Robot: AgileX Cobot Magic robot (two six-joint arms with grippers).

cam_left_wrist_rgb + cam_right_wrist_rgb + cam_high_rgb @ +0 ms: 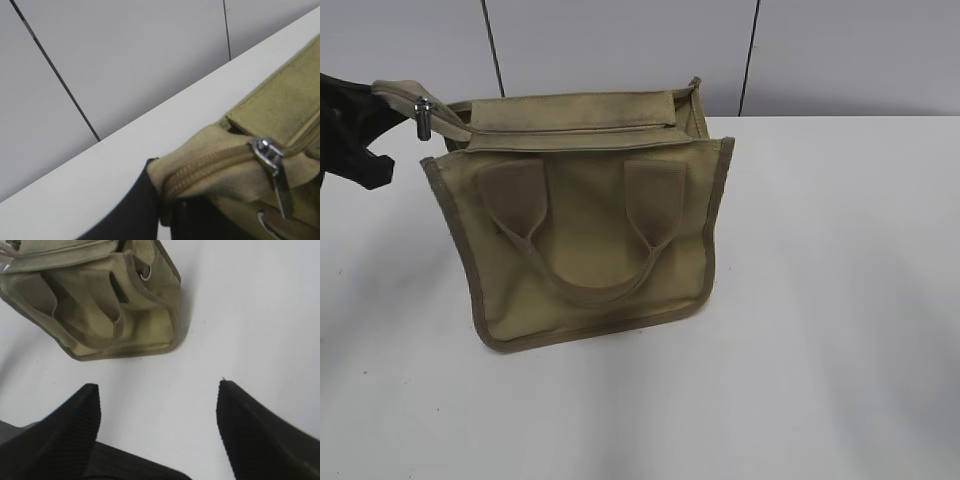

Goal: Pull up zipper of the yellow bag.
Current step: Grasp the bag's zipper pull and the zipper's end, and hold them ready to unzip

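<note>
- Yellow bag (590, 240): khaki canvas tote, standing toward the left-centre of the white table (840, 330), face with two loop handles (590, 255) turned to the exterior camera; darker binding round the edges
- Zipper (210, 165): runs along the top panel; its end tail is drawn out past the bag's left corner, seemingly to keep the track taut for pulling
- Silvery pull (272, 165): sits on the track near that left end, tab hanging down; nothing grips it
- Left gripper (160, 205): pressed together on the fabric tail at the zipper's end, in my judgement acting as an anchor so the bag cannot slide; seen as a dark mass at the exterior view's left edge
- Right gripper (157, 427): spread wide, empty, hanging over bare table well apart from the bag, which lies above-left in its view; presumably the free one meant for the pull
- Table: plain white, matt, with soft shadows under the bag
- Wall (620, 45): pale grey panels with thin dark seams, directly behind the table's far edge
</note>
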